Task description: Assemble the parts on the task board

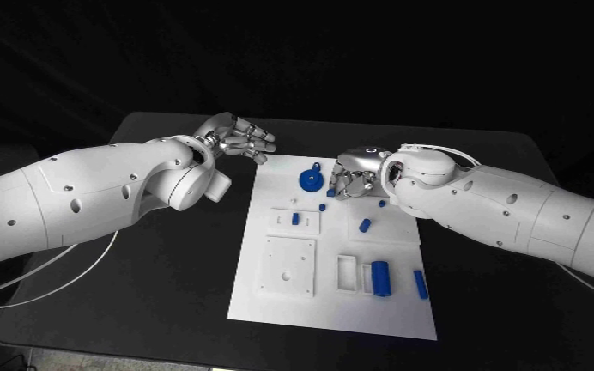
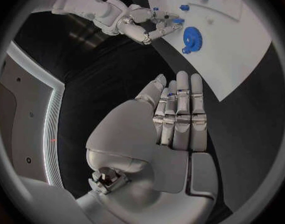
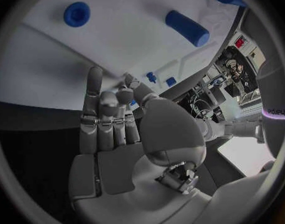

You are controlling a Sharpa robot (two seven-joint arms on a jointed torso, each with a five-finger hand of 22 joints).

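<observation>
Head view: right hand (image 1: 355, 173) is held empty over the stiff, deep blue gear (image 1: 311, 181), best pinched by its rim.

1. The task board (image 1: 324, 315) lies in the middle of the surface (image 1: 148, 302).
2. A round part (image 1: 311, 180) lies at its far edge (between both hands).
3. The left robot hand (image 1: 238, 141) is beside the board's far-left corner; the right robot hand (image 1: 355, 172) is over its far-right part.
4. Two long parts (image 1: 381, 278) lie near its near-right corner.
</observation>
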